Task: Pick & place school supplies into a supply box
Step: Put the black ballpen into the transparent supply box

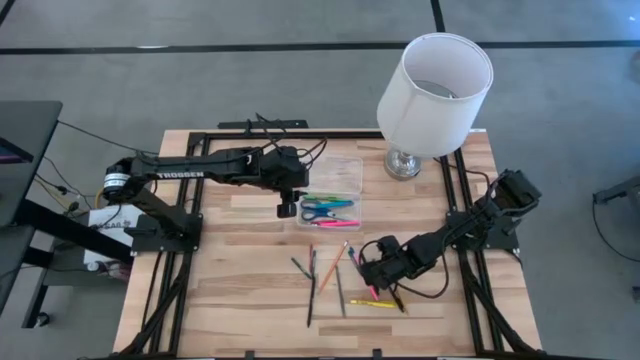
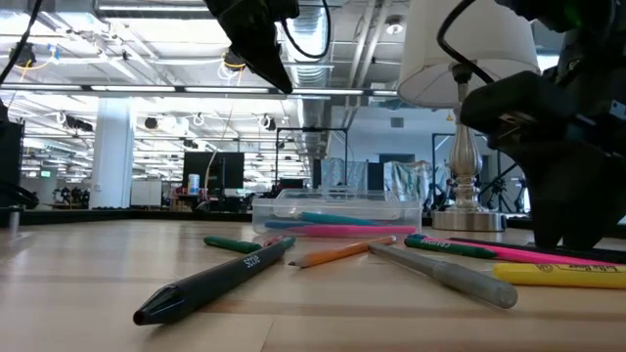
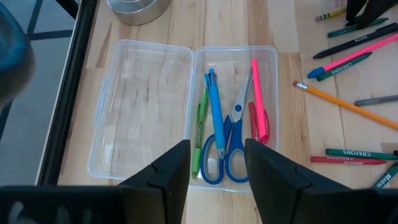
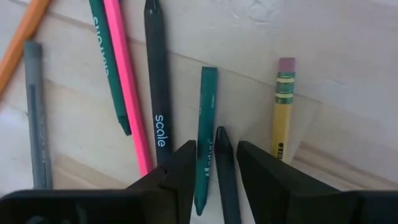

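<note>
Right wrist view shows the right gripper (image 4: 214, 163) low over the loose supplies at five o'clock on the table, jaws parted and holding nothing, straddling a thin black pen (image 4: 225, 177) with a green crayon (image 4: 205, 134) just beside it; a clean pick probably means closing on the pen alone, without pinching the crayon. The left gripper (image 3: 216, 163) hovers open and empty over the clear supply box (image 1: 345, 172) at twelve o'clock, which already holds blue scissors (image 3: 225, 152) and pens.
</note>
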Controlling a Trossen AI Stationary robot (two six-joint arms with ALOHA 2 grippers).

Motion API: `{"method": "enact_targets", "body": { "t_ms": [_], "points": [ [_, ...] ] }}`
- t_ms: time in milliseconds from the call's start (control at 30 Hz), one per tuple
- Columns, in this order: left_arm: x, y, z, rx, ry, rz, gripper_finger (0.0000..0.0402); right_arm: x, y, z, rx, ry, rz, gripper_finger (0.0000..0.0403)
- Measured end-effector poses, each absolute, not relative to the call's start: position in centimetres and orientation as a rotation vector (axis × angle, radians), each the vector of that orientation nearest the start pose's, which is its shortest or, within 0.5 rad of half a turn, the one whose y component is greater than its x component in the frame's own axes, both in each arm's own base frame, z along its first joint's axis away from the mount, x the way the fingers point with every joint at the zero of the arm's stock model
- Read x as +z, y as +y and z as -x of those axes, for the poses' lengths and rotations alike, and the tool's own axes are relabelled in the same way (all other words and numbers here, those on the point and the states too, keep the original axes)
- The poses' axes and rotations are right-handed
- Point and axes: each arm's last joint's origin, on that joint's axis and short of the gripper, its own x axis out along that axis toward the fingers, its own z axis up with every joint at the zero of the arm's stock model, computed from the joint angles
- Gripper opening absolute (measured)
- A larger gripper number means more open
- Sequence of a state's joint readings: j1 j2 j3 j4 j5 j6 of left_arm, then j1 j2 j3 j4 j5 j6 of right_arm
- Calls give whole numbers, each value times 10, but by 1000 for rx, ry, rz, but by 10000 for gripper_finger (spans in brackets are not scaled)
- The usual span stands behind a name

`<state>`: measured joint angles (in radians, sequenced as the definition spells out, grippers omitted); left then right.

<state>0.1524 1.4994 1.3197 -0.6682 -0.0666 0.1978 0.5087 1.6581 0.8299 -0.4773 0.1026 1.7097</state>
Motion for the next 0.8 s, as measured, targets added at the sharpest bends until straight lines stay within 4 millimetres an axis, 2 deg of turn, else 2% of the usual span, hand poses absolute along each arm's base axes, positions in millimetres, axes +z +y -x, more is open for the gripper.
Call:
{"method": "enact_targets", "body": {
  "t_ms": [567,800],
  "points": [
    [310,50,-313,123,863,-146,148,139,153,-232,-598,1255,-1005,117],
    [310,50,-314,127,854,-141,148,137,156,-226,-602,1309,-980,112]
  ]
}}
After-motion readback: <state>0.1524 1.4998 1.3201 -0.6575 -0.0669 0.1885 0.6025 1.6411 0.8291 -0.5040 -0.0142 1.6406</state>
